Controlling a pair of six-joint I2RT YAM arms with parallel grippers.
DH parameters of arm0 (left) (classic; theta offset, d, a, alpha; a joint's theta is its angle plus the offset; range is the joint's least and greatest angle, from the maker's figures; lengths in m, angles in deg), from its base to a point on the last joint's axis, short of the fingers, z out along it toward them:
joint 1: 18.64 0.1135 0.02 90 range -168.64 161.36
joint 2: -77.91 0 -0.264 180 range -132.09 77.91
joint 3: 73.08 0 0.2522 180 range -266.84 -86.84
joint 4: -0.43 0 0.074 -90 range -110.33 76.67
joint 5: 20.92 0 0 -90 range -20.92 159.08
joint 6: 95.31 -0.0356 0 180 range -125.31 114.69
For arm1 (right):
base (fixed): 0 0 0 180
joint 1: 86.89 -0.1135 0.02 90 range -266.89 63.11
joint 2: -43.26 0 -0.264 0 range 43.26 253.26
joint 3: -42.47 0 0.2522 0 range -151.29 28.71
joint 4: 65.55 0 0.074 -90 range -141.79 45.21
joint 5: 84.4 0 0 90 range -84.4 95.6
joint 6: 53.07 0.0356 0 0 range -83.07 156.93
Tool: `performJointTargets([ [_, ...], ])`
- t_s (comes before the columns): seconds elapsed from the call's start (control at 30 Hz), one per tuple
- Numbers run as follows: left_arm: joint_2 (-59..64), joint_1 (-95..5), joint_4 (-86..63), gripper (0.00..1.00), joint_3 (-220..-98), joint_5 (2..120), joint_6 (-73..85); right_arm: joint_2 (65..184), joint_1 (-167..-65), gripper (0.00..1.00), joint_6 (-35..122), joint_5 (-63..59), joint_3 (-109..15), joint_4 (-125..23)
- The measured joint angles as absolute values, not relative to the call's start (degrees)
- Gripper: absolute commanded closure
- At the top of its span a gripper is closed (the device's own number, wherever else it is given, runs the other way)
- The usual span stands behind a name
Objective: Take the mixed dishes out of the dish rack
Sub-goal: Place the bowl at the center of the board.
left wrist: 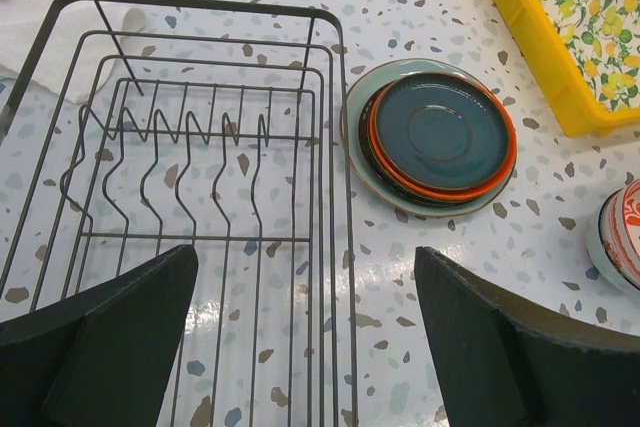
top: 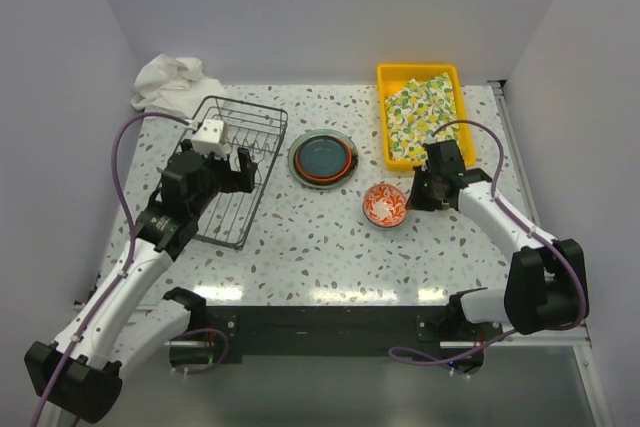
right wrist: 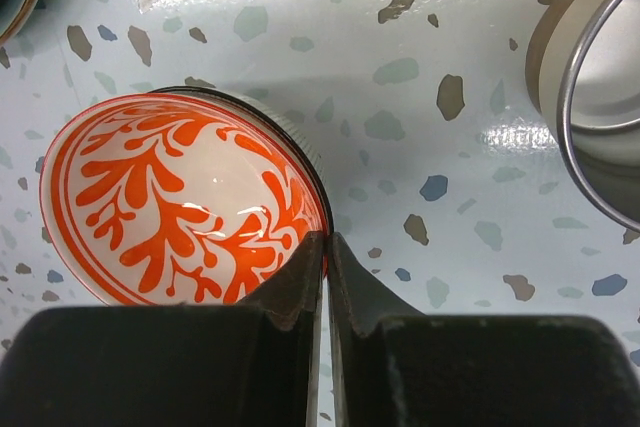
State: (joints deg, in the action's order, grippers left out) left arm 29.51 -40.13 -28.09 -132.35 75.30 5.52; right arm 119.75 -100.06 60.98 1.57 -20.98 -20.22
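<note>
Starting at the far left, a crumpled white cloth [top: 170, 82] lies past the back corner of the dish rack [top: 255, 132], a dark wire basket whose upright tines hold nothing that the views show. The left gripper [left wrist: 305, 287] hangs over the rack's middle with its fingers spread wide and nothing between them, probably placed to check or reach for anything left inside. Just right of the rack, the plates [left wrist: 440, 137] sit nested on the table, dark teal on orange on pale green, likely stacked to save room. Further right stands the small bowl [right wrist: 180, 207], white inside with an orange-red branching pattern. The right gripper [right wrist: 325, 247] has its fingers pressed together at the bowl's rim, apparently pinching nothing. A pale cup [right wrist: 600, 77] stands nearby, and the yellow tray [left wrist: 535, 47] lies beyond.
</note>
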Motion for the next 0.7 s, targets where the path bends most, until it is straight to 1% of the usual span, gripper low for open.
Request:
performJointTargets([
  [0.03, 29.6, -40.1, -28.1, 0.05, -132.4, 75.3, 5.5, 119.8, -100.1, 0.88, 61.0, 1.6, -21.0, -20.3],
  [0.13, 29.8, -40.1, -28.3, 0.05, -132.4, 75.3, 5.4, 119.6, -100.1, 0.79, 61.0, 1.6, -21.0, -20.1],
  [0.17, 29.9, -40.1, -28.4, 0.05, -132.4, 75.4, 5.3, 119.4, -100.1, 0.73, 61.1, 1.6, -21.0, -19.9],
  [0.23, 29.9, -40.1, -28.5, 0.06, -132.4, 75.5, 5.1, 118.7, -100.1, 0.67, 61.1, 1.9, -21.6, -18.7],
  [0.27, 29.9, -40.1, -28.5, 0.05, -132.4, 75.8, 4.9, 117.9, -100.1, 0.61, 60.8, 2.3, -22.5, -17.9],
  [0.33, 29.9, -40.1, -28.6, 0.05, -132.4, 76.3, 4.8, 116.7, -100.1, 0.56, 60.7, 3.2, -24.0, -17.2],
  [0.37, 29.9, -40.1, -28.6, 0.05, -132.4, 76.9, 4.6, 115.9, -100.1, 0.50, 60.5, 3.8, -25.2, -16.7],
  [0.43, 29.8, -40.1, -28.9, 0.04, -132.4, 78.8, 4.5, 114.2, -100.1, 0.43, 60.2, 5.8, -27.5, -16.1],
  [0.47, 29.7, -40.0, -29.0, 0.04, -132.5, 80.1, 4.4, 113.2, -100.1, 0.35, 59.8, 6.9, -28.7, -15.7],
  [0.53, 29.4, -39.6, -29.5, 0.04, -133.2, 83.1, 4.0, 111.1, -100.1, 0.29, 59.3, 9.7, -30.8, -14.9],
  [0.57, 29.4, -39.4, -29.7, 0.04, -133.5, 84.4, 3.8, 110.3, -100.1, 0.22, 59.0, 11.0, -31.5, -14.6],
  [0.6, 29.3, -39.2, -30.0, 0.04, -134.0, 86.0, 3.5, 109.0, -100.1, 0.19, 58.7, 12.6, -32.3, -14.1],
  [0.63, 29.2, -39.0, -30.5, 0.04, -134.6, 87.7, 3.2, 107.3, -100.1, 0.14, 58.4, 14.8, -32.9, -13.5],
  [0.7, 29.3, -38.9, -31.2, 0.04, -135.4, 89.8, 3.0, 104.0, -100.1, 0.09, 58.2, 18.4, -33.5, -12.1],
])
